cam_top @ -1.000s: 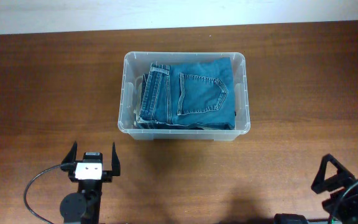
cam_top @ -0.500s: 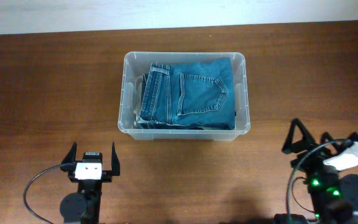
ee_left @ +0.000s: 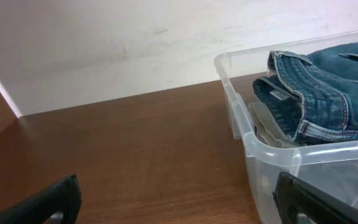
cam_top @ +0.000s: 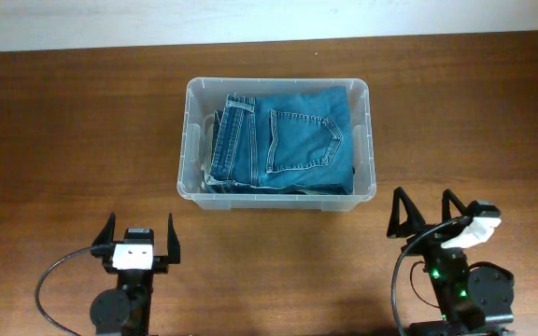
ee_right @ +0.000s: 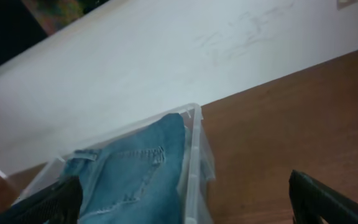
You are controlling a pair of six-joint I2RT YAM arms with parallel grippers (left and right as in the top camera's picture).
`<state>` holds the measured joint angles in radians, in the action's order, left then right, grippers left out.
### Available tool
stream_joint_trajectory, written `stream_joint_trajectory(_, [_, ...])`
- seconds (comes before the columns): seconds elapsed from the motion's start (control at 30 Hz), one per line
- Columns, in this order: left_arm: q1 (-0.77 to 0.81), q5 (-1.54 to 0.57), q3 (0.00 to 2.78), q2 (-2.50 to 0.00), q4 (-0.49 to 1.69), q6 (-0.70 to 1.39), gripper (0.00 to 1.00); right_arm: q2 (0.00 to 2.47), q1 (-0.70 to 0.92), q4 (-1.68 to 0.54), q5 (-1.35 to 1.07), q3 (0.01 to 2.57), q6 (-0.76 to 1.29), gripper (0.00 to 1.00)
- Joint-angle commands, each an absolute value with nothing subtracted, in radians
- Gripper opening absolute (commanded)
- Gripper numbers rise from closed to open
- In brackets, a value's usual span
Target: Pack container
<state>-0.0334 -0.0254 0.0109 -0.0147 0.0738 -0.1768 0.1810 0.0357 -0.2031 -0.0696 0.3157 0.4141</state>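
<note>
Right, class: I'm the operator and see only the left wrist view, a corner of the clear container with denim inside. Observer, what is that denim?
Observer: Overhead, it is a folded pair of jeans filling most of the container.
Operator: Where is the right gripper?
Observer: The right gripper sits on the robot's side of the container, off its right front corner, jaws open and holding nothing.
Operator: And how does my left one sit from above?
Observer: The left gripper is off the container's left front corner, clear of it.
</note>
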Motion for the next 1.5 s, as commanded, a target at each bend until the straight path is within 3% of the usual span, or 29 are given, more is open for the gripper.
stream_joint_trajectory(0.0, [-0.038, -0.022, 0.009, -0.005, 0.081, -0.189, 0.99, 0.141, 0.045, -0.191, -0.068, 0.291, 0.323, 0.98])
stream_joint_trajectory(0.37, [-0.038, -0.022, 0.009, -0.005, 0.081, -0.189, 0.99, 0.082, 0.045, -0.165, -0.070, 0.267, 0.193, 0.98])
stream_joint_trajectory(0.83, [-0.038, -0.022, 0.009, -0.005, 0.081, -0.189, 0.99, 0.004, 0.044, -0.120, -0.072, 0.247, 0.187, 0.98])
stream_joint_trajectory(1.47, [-0.038, -0.022, 0.009, -0.005, 0.081, -0.189, 0.99, 0.004, 0.045, 0.133, -0.080, 0.065, 0.192, 0.98])
